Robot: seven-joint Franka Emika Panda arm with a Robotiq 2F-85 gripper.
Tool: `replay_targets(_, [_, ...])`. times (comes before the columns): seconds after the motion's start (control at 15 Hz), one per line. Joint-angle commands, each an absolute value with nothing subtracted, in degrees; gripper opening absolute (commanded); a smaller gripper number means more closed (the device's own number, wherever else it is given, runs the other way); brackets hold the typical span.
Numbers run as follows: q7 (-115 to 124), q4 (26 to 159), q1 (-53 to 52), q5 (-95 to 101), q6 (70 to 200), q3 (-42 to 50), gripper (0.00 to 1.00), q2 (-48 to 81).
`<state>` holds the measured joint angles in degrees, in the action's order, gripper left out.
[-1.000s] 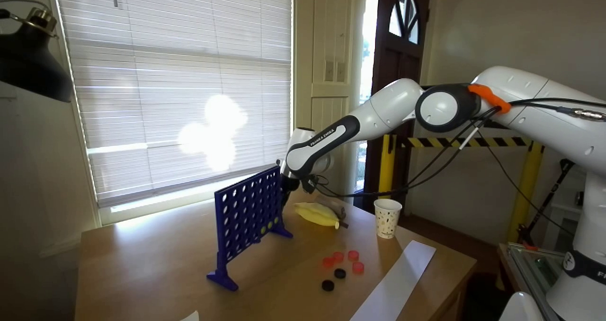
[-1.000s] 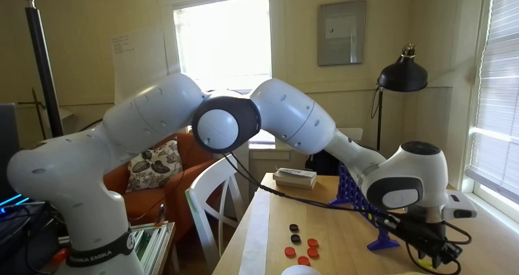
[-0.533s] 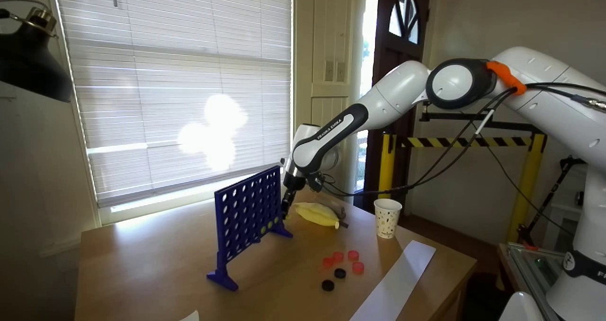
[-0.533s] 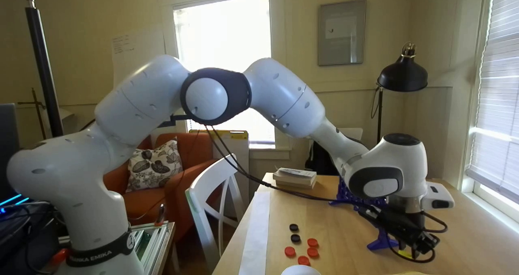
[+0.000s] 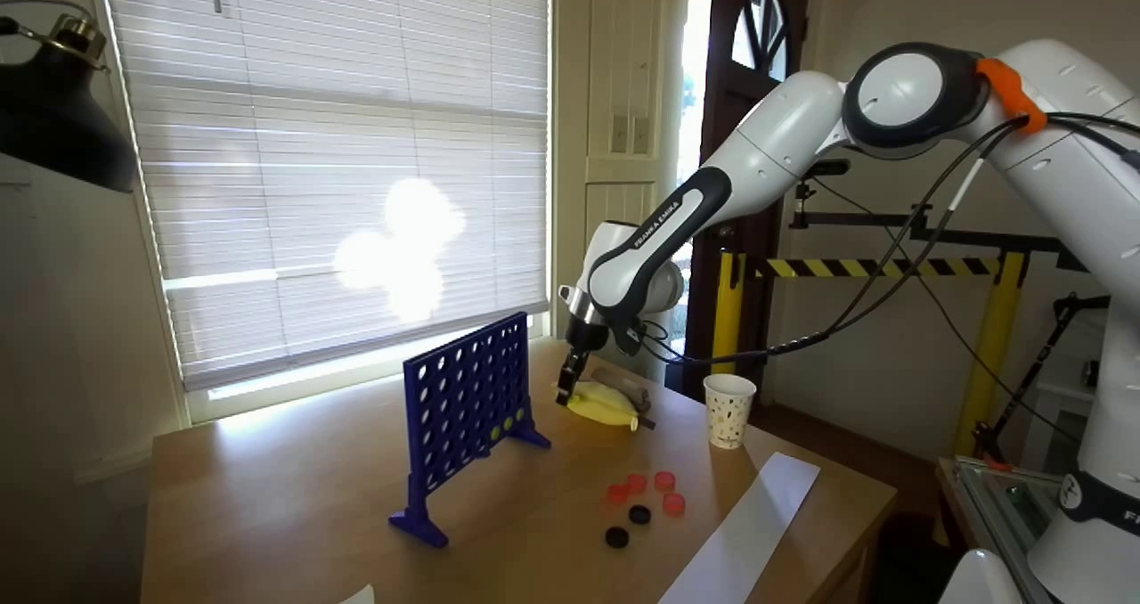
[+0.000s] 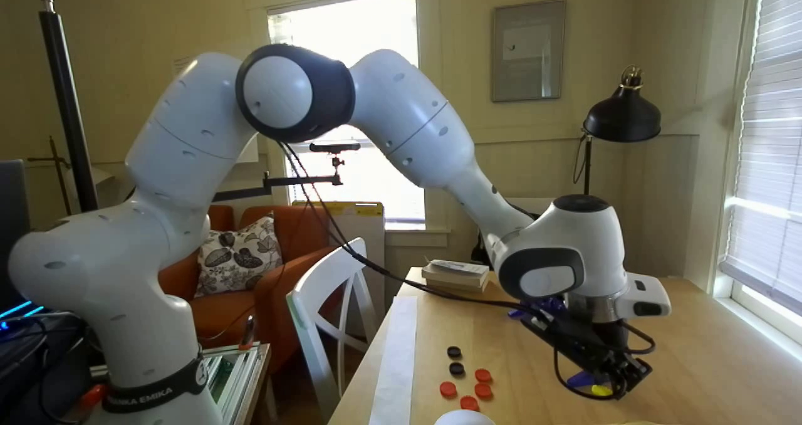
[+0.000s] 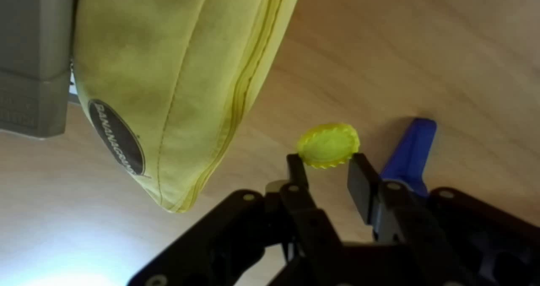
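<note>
Pinching a yellow disc point(image 7: 329, 145) by opposite edges of its rim, the gripper point(image 7: 327, 156) had its two fingertips point(image 7: 360, 172) parted only by the disc's width. Disc sat directly between the tips and jutted a little past them, flat face showing in the wrist view, longer apparent axis running roughly finger to finger. Clearance beneath it could not be judged.

Key relation: a blue foot point(image 7: 411, 155) of the upright slotted rack point(image 5: 468, 396) showed just beside one fingertip, apart from the disc; the rack's long axis led away from the gripper, with yellowish discs point(image 5: 508, 423) in low slots at its nearer end. On the opposite side of the fingertips, near but not touching in the wrist view, lay a yellow banana-shaped pouch point(image 7: 181, 79); a grey case point(image 7: 33, 58) was beyond it.

Surface: pale wooden table point(image 5: 294, 506) under the gripper. Back toward the arm's base point(image 6: 156, 331) were red discs point(image 6: 483, 390), black discs point(image 6: 457, 368), a paper cup point(image 5: 728, 408) and a white paper strip point(image 5: 744, 528). Books point(image 6: 455, 274) lay farther along the table, well apart from the gripper.

Room: window blinds point(image 5: 312, 123) hung beyond the gripper in an exterior view; a black lamp point(image 6: 622, 111), a white chair point(image 6: 313, 284), an orange armchair point(image 6: 272, 318) and a dark door point(image 5: 757, 105) stood well off from it.
</note>
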<state>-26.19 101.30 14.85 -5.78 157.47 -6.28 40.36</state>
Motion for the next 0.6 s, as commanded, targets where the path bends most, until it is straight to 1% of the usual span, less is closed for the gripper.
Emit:
replay_targets(0.0, [-24.6,111.0,17.2,-8.1,160.2,-9.2,0.08,34.0])
replay_targets(0.27, [-25.2,115.9,19.8,-12.5,162.0,-13.7,0.08,31.3])
replay_targets(0.53, [-24.0,119.0,19.1,-13.7,164.7,-15.0,0.08,30.6])
